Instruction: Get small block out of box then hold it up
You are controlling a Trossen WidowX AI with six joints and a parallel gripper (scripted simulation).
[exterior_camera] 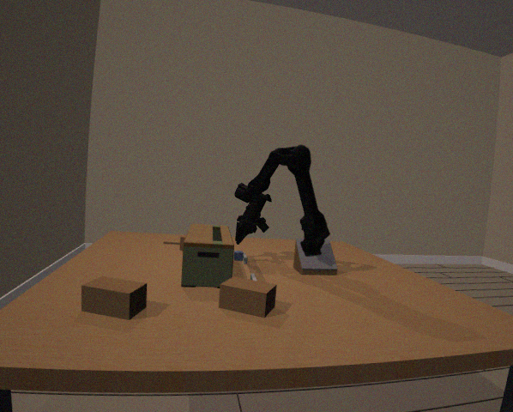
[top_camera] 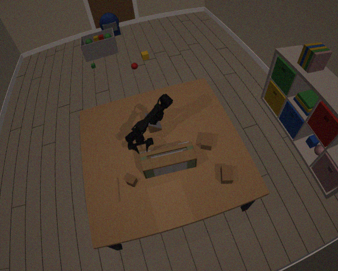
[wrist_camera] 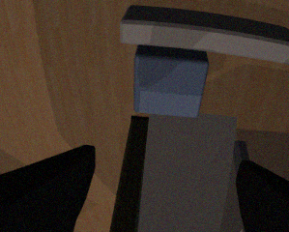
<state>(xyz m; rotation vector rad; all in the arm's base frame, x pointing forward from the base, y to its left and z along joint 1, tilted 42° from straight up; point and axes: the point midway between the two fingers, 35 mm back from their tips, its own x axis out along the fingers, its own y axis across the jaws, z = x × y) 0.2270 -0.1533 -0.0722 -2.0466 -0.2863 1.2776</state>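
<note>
The small blue block (exterior_camera: 238,256) (wrist_camera: 170,84) sits on the table outside the box, against a low grey rail (wrist_camera: 207,40). I cannot make the block out in the top view. A grey slab (wrist_camera: 187,174), apparently the box's exit ramp, ends right beside the block in the wrist view. The box (top_camera: 169,160) (exterior_camera: 207,266) stands upright, with a tan top and green ends. My gripper (top_camera: 143,149) (exterior_camera: 238,241) (wrist_camera: 167,164) is open and empty. It hangs above the table by the box's left end in the top view; in the wrist view the block lies beyond the fingertips.
Two brown blocks (top_camera: 206,141) (top_camera: 226,174) (exterior_camera: 113,298) (exterior_camera: 247,298) stand to the box's right in the top view. A smaller brown block (top_camera: 131,179) and a thin stick (top_camera: 118,189) lie to its left. The arm's base (exterior_camera: 316,263) stands behind the box.
</note>
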